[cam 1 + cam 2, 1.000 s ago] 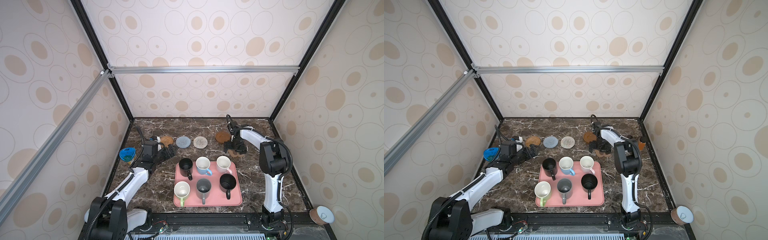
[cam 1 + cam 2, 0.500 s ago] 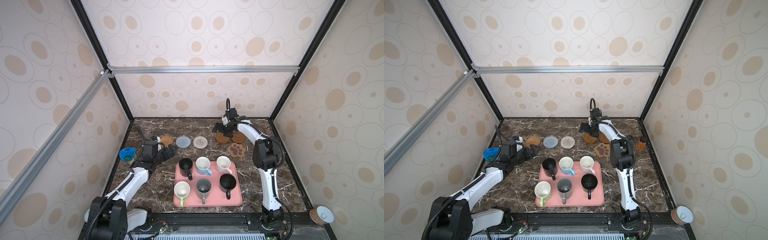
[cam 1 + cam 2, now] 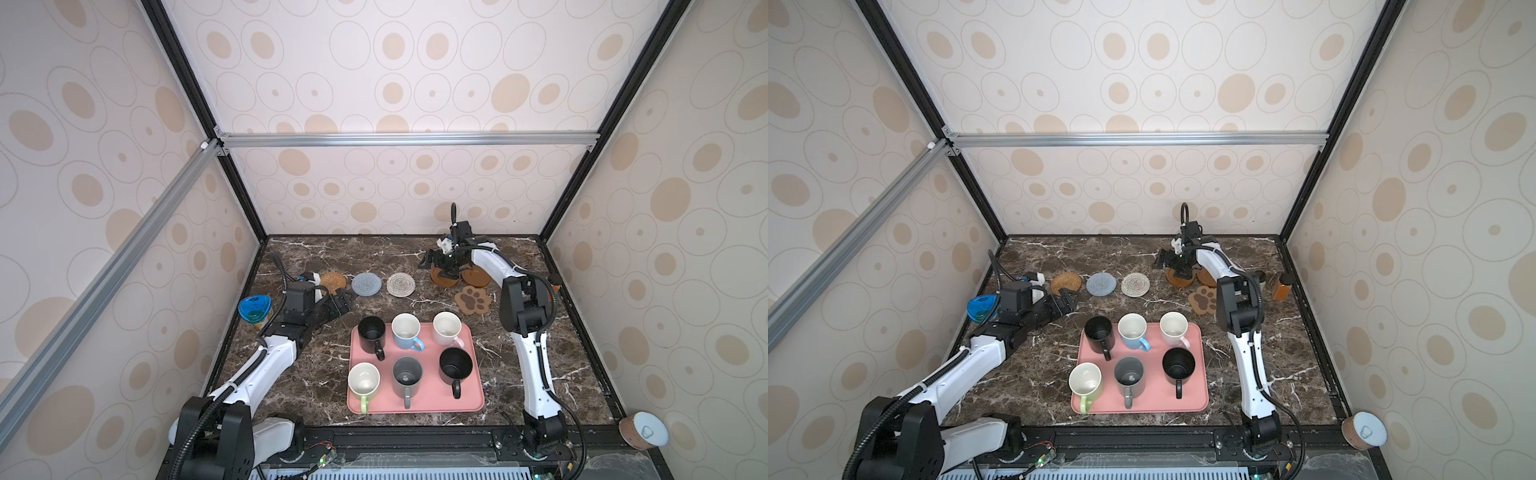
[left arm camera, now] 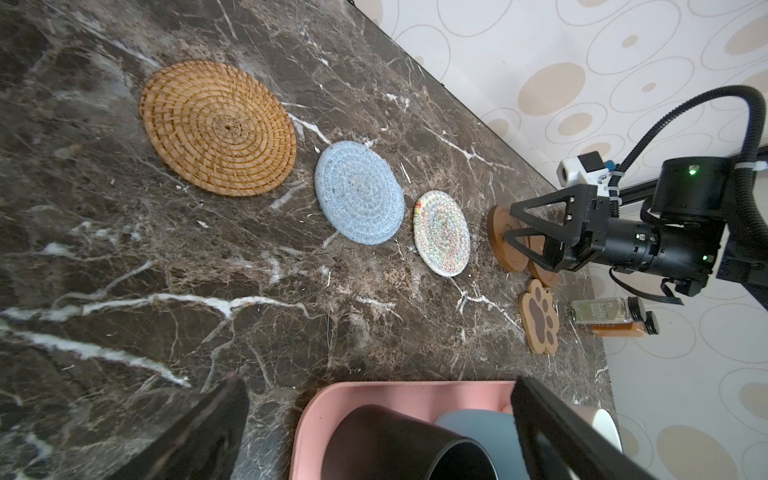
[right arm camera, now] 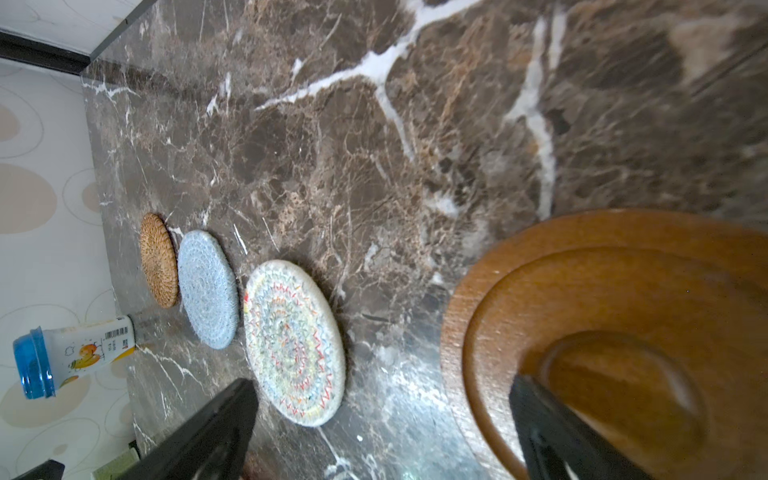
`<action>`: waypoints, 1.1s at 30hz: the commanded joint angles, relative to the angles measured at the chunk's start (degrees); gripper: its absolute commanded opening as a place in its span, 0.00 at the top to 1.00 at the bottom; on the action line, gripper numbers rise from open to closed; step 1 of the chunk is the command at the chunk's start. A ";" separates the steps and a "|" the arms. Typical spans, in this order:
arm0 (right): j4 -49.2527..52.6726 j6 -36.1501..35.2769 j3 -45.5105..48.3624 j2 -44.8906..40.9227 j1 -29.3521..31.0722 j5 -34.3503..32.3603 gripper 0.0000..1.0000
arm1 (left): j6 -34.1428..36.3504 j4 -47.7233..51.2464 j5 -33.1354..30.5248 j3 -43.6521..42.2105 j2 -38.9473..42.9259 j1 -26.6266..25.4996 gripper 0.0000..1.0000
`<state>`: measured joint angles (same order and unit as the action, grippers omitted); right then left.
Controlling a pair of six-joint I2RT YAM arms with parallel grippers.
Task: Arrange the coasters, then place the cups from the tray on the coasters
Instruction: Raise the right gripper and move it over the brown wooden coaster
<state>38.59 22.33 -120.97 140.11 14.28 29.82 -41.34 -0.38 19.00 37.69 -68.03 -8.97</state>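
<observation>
My right gripper (image 3: pixel 440 268) hangs with its jaws spread wide and empty over a brown wooden coaster (image 3: pixel 441 280) near the back of the marble table (image 3: pixel 307 374). One finger (image 5: pixel 552 432) sits above the disc; I cannot tell if it touches. A second wooden coaster (image 3: pixel 478 277) lies just beside it, and the paw-shaped coaster (image 3: pixel 472 300) lies in front. To their left runs a row: cream coaster (image 3: pixel 400 284), blue-grey coaster (image 3: pixel 366 284), rattan coaster (image 3: pixel 332 280). My left gripper (image 3: pixel 340 301) hovers near the rattan one, jaws wide apart, holding nothing. All six cups (image 3: pixel 406 330) stand on the pink tray (image 3: pixel 473 401).
</observation>
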 commanded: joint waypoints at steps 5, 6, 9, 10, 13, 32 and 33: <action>6.54 -4.59 5.60 -0.13 1.37 0.06 0.01 | -0.66 -0.41 -0.20 -0.02 0.62 0.49 0.00; 6.50 -4.85 6.53 -0.70 1.43 0.13 0.01 | -0.67 -0.36 -0.22 -0.07 0.64 0.45 0.00; 6.03 -5.11 9.39 -2.15 3.11 0.51 0.01 | -0.84 -0.58 -0.24 -0.15 0.49 0.45 0.00; 5.57 -5.13 10.28 -2.65 3.51 0.27 0.01 | -0.92 -0.67 -0.20 -0.10 0.44 0.45 0.00; 3.38 -4.36 13.59 -4.28 4.19 0.21 0.01 | -1.02 -0.76 -0.07 -0.18 0.49 0.45 0.00; 3.86 -0.73 20.01 -8.71 5.02 -3.18 0.01 | -1.00 -0.32 -0.29 -0.53 1.21 0.49 0.00; 3.87 -0.49 20.76 -9.25 5.02 -3.32 0.01 | -1.02 -0.32 -0.37 -0.59 1.17 0.47 0.00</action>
<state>33.80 19.57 -104.07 130.37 18.44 28.62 -41.78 -0.38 18.98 37.19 -68.03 -8.97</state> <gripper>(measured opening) 0.987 0.999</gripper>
